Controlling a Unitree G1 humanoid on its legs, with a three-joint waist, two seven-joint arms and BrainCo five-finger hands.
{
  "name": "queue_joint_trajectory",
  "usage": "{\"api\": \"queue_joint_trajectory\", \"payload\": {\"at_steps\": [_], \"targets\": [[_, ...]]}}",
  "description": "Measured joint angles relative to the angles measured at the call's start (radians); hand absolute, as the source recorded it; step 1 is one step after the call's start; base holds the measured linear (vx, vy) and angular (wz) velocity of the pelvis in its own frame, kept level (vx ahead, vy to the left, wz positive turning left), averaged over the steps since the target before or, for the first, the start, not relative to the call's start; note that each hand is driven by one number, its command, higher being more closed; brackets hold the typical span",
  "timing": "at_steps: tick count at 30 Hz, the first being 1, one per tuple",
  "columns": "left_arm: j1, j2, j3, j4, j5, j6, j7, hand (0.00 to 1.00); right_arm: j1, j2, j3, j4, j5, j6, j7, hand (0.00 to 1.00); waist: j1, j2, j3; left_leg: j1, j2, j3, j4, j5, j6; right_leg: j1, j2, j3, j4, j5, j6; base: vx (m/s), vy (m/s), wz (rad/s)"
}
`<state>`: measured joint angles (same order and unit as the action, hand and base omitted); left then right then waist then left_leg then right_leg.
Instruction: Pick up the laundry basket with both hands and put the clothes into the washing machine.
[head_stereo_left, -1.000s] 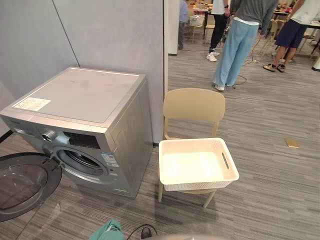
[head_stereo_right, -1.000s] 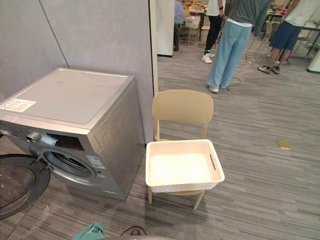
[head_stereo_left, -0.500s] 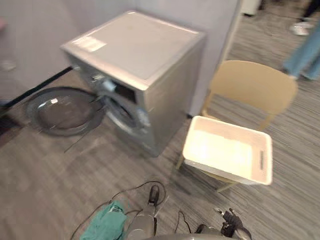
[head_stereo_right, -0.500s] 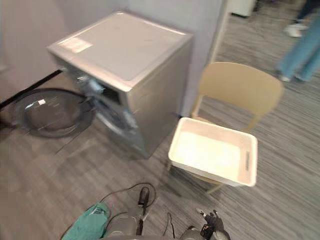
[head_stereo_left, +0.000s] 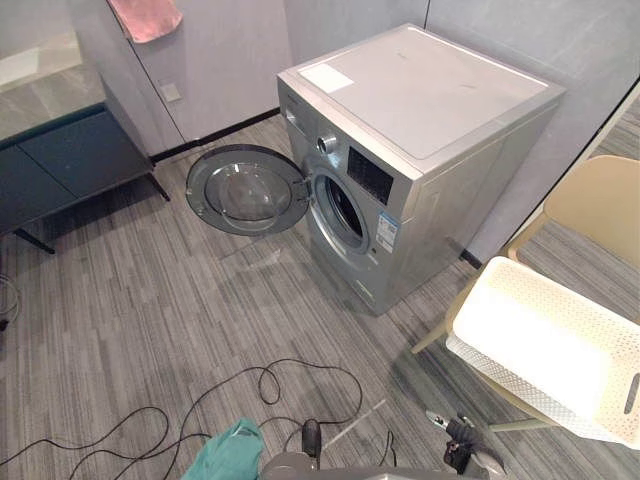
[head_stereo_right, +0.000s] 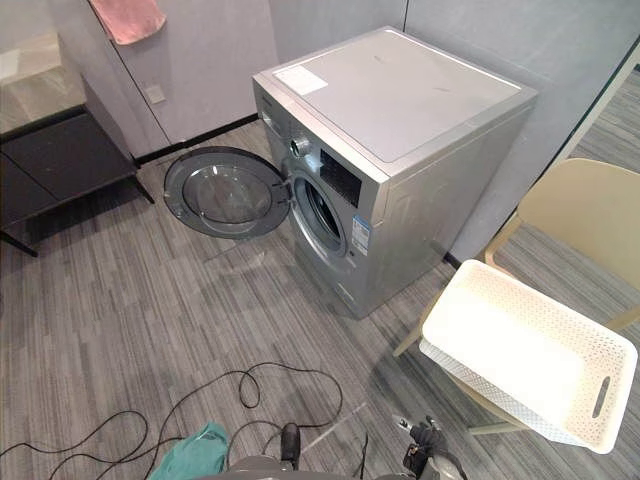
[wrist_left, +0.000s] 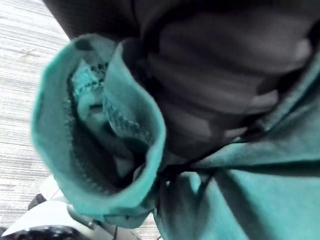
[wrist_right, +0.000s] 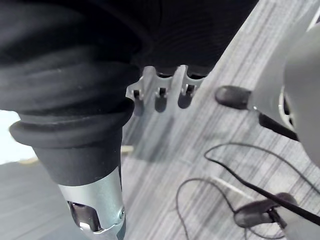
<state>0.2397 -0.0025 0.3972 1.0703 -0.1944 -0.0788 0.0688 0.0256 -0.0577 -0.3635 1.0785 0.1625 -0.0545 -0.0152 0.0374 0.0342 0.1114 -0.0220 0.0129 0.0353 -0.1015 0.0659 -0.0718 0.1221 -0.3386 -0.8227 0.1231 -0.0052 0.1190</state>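
Laundry basket (head_stereo_left: 520, 393) sits on chair (head_stereo_left: 600, 200) beside washing machine (head_stereo_left: 420, 95); cloth (wrist_left: 95, 150) hides left hand (wrist_left: 215, 75), right hand (wrist_right: 159, 97) relaxed.

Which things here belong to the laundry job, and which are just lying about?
For the job:
washing machine
its open door
white laundry basket
teal garment over the left hand

Lying about:
beige chair under the basket
pink towel on the wall
dark low cabinet

The view has swung left: washer (head_stereo_left: 420, 150) now mid-scene with its door (head_stereo_left: 245, 190) in full sight, basket (head_stereo_left: 520, 392) at the right edge; neither seems itself moved.
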Motion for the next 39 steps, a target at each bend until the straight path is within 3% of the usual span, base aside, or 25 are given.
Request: {"api": "queue_joint_trajectory", "payload": {"at_steps": [2, 5, 6, 7, 8, 9, 11, 15, 16, 17, 18, 22, 23, 24, 26, 27, 28, 29, 30, 31, 32, 33, 36, 38, 39], "targets": [[-0.001, 0.006, -0.017, 0.0, 0.012, -0.007, -0.004, 1.0, 0.017, -0.009, 0.0, 0.009, -0.022, 0.01, 0.001, 0.0, 0.001, -0.002, 0.001, 0.01, -0.027, -0.019, 0.003, 0.001, 0.002, 0.017, -0.031, -0.016, 0.026, 0.0, 0.0, 0.03, 0.123, 0.46], [0.0, 0.014, -0.043, 0.0, 0.03, -0.008, -0.004, 1.0, 0.025, -0.03, -0.001, 0.034, -0.056, 0.022, 0.002, 0.0, 0.001, -0.006, 0.002, 0.013, -0.075, -0.083, 0.004, -0.05, 0.088, 0.021, -0.117, -0.033, 0.151, -0.001, -0.002, 0.04, 0.143, 0.61], [0.001, 0.026, -0.057, 0.0, 0.049, -0.008, -0.005, 1.0, 0.027, -0.03, -0.002, 0.037, -0.056, 0.022, 0.003, 0.0, -0.002, -0.012, 0.007, 0.021, -0.097, -0.117, 0.006, -0.057, 0.098, -0.001, -0.16, 0.024, 0.254, -0.007, -0.082, 0.05, 0.168, 0.86], [0.001, 0.032, -0.079, 0.0, 0.056, -0.007, -0.005, 1.0, 0.032, -0.028, -0.001, 0.034, -0.056, 0.014, 0.002, 0.0, -0.006, -0.009, 0.008, 0.019, -0.102, -0.142, 0.018, -0.062, 0.112, -0.049, -0.159, 0.153, 0.335, -0.005, -0.191, 0.06, 0.152, 1.15], [0.002, 0.043, -0.091, 0.001, 0.061, -0.007, -0.005, 1.0, 0.02, -0.019, 0.0, 0.034, -0.053, 0.013, 0.008, 0.0, -0.022, 0.001, 0.015, 0.008, -0.087, -0.177, 0.059, -0.067, 0.125, -0.109, -0.07, 0.39, 0.384, -0.073, -0.136, 0.03, 0.09, 0.88], [0.001, 0.052, -0.09, 0.001, 0.062, -0.007, -0.006, 1.0, 0.011, -0.009, 0.001, 0.034, -0.052, 0.016, 0.015, 0.0, -0.019, -0.005, 0.024, 0.001, -0.081, -0.186, 0.075, -0.071, 0.136, -0.135, -0.012, 0.484, 0.406, -0.109, -0.113, 0.01, 0.021, 0.81], [0.003, 0.085, -0.059, 0.012, 0.082, -0.001, -0.004, 1.0, 0.012, 0.052, 0.0, 0.032, -0.037, 0.008, 0.023, 0.0, -0.021, -0.074, 0.037, 0.004, -0.077, -0.215, 0.085, -0.071, 0.15, -0.217, 0.145, 0.603, 0.469, -0.211, -0.104, -0.01, -0.023, 0.58], [-0.041, 0.068, -0.03, 0.019, 0.094, 0.008, -0.009, 1.0, 0.023, 0.07, -0.008, -0.016, 0.007, 0.003, 0.02, 0.0, -0.021, -0.083, 0.044, -0.004, -0.067, -0.212, 0.057, -0.075, 0.148, -0.307, 0.227, 0.552, 0.314, -0.223, -0.086, -0.02, -0.072, 0.45], [-0.073, 0.091, -0.006, 0.003, 0.095, 0.006, -0.017, 1.0, 0.043, 0.11, -0.042, -0.017, 0.008, -0.002, 0.019, 0.0, -0.035, -0.152, 0.027, -0.035, -0.127, -0.174, 0.176, -0.094, 0.134, -0.334, 0.169, 0.537, 0.233, -0.189, -0.128, 0.12, -0.079, 0.96], [-0.1, 0.06, 0.012, -0.025, 0.093, 0.002, -0.011, 1.0, 0.066, 0.104, -0.072, -0.064, 0.035, -0.008, 0.021, 0.0, -0.046, -0.094, 0.04, -0.096, -0.093, -0.115, 0.456, -0.244, 0.129, -0.334, 0.179, 0.491, 0.275, -0.194, -0.116, 0.16, -0.085, 0.82], [-0.102, 0.037, 0.014, -0.04, 0.093, -0.004, -0.01, 1.0, 0.071, 0.096, -0.072, -0.086, 0.035, -0.008, 0.018, 0.0, -0.042, -0.062, 0.042, -0.072, -0.063, -0.131, 0.445, -0.341, 0.122, -0.332, 0.205, 0.485, 0.294, -0.195, -0.114, 0.1, -0.059, 0.28], [-0.137, 0.001, 0.045, -0.049, 0.091, -0.007, -0.012, 1.0, 0.076, 0.103, -0.086, -0.072, 0.035, -0.003, 0.015, 0.0, -0.029, -0.055, 0.01, -0.056, -0.029, -0.156, 0.422, -0.359, 0.09, -0.312, 0.253, 0.505, 0.242, -0.162, -0.148, 0.14, -0.112, 0.18], [-0.141, -0.021, 0.045, -0.056, 0.089, -0.005, -0.014, 1.0, 0.083, 0.102, -0.116, -0.073, 0.034, -0.001, 0.019, 0.0, -0.035, -0.033, -0.002, -0.098, 0.007, -0.165, 0.577, -0.391, 0.044, -0.291, 0.286, 0.477, 0.216, -0.173, -0.161, 0.36, -0.168, 0.15], [-0.118, -0.033, 0.046, -0.068, 0.086, -0.004, -0.022, 1.0, 0.084, 0.093, -0.131, -0.077, 0.035, -0.001, 0.017, 0.0, -0.033, -0.001, -0.017, -0.131, 0.046, -0.168, 0.744, -0.411, -0.042, -0.263, 0.332, 0.478, 0.214, -0.198, -0.176, 0.36, -0.155, 0.01], [-0.105, -0.035, 0.05, -0.083, 0.087, -0.002, -0.025, 1.0, 0.083, 0.091, -0.131, -0.081, 0.034, -0.001, 0.017, 0.0, -0.037, 0.008, -0.019, -0.175, 0.063, -0.169, 0.892, -0.371, -0.119, -0.238, 0.356, 0.48, 0.212, -0.214, -0.183, 0.28, -0.104, -0.15], [-0.104, -0.036, 0.064, -0.087, 0.087, 0.002, -0.025, 1.0, 0.086, 0.088, -0.131, -0.082, 0.034, -0.002, 0.017, 0.0, -0.041, 0.016, -0.014, -0.221, 0.079, -0.166, 1.037, -0.284, -0.168, -0.202, 0.375, 0.491, 0.211, -0.22, -0.187, 0.22, -0.072, -0.36], [-0.101, -0.041, 0.077, -0.087, 0.087, 0.006, -0.025, 1.0, 0.089, 0.086, -0.13, -0.082, 0.034, -0.001, 0.017, 0.0, -0.029, 0.019, -0.011, -0.238, 0.085, -0.154, 1.124, -0.196, -0.175, -0.17, 0.386, 0.514, 0.209, -0.228, -0.193, 0.27, -0.049, -0.74], [-0.093, -0.039, 0.082, -0.086, 0.087, 0.006, -0.024, 1.0, 0.093, 0.087, -0.124, -0.082, 0.035, 0.001, 0.017, 0.0, -0.015, 0.018, -0.011, -0.254, 0.093, -0.125, 1.197, -0.078, -0.158, -0.129, 0.392, 0.554, 0.194, -0.233, -0.198, 0.17, -0.014, -0.88], [-0.078, -0.03, 0.086, -0.086, 0.087, 0.007, -0.024, 1.0, 0.09, 0.085, -0.102, -0.084, 0.035, 0.002, 0.017, 0.0, -0.013, -0.001, -0.011, -0.273, 0.099, -0.107, 1.255, -0.075, -0.137, -0.102, 0.393, 0.581, 0.18, -0.238, -0.205, 0.29, 0.016, -1.01], [-0.062, -0.027, 0.088, -0.086, 0.087, 0.008, -0.024, 1.0, 0.088, 0.083, -0.081, -0.087, 0.035, -0.002, 0.017, 0.0, -0.017, 0.0, -0.016, -0.321, 0.123, -0.082, 1.309, -0.129, -0.066, -0.075, 0.399, 0.619, 0.164, -0.241, -0.207, 0.24, 0.038, -1.0], [-0.062, -0.024, 0.102, -0.08, 0.088, 0.012, -0.023, 1.0, 0.088, 0.083, -0.075, -0.084, 0.036, -0.003, 0.017, 0.0, -0.012, -0.008, -0.018, -0.369, 0.156, -0.064, 1.284, -0.186, -0.012, -0.067, 0.398, 0.66, 0.153, -0.242, -0.206, 0.36, 0.084, -0.95], [-0.062, -0.024, 0.112, -0.08, 0.088, 0.015, -0.022, 1.0, 0.088, 0.082, -0.068, -0.083, 0.036, -0.001, 0.016, 0.0, -0.006, -0.013, -0.018, -0.389, 0.17, -0.061, 1.248, -0.21, -0.007, -0.065, 0.395, 0.681, 0.148, -0.241, -0.205, 0.3, 0.125, -1.05], [-0.052, -0.024, 0.125, -0.079, 0.087, 0.017, -0.012, 1.0, 0.091, 0.085, -0.031, -0.077, 0.035, 0.009, 0.013, 0.0, 0.012, -0.042, -0.01, -0.389, 0.199, -0.116, 0.862, -0.238, -0.005, -0.017, 0.36, 0.78, 0.111, -0.246, -0.177, 0.34, 0.219, -0.99], [-0.039, -0.032, 0.125, -0.078, 0.086, 0.016, -0.001, 1.0, 0.088, 0.071, -0.008, -0.074, 0.03, 0.009, 0.011, 0.0, 0.027, -0.029, -0.022, -0.322, 0.213, -0.278, 0.493, -0.216, -0.039, -0.005, 0.35, 0.868, 0.115, -0.274, -0.128, 0.32, 0.378, -1.07], [-0.036, -0.038, 0.123, -0.075, 0.085, 0.016, -0.001, 1.0, 0.09, 0.068, -0.013, -0.072, 0.028, 0.009, 0.01, 0.0, 0.034, -0.023, -0.026, -0.302, 0.216, -0.316, 0.444, -0.21, -0.049, -0.002, 0.349, 0.896, 0.12, -0.286, -0.113, 0.31, 0.465, -1.21]]}}
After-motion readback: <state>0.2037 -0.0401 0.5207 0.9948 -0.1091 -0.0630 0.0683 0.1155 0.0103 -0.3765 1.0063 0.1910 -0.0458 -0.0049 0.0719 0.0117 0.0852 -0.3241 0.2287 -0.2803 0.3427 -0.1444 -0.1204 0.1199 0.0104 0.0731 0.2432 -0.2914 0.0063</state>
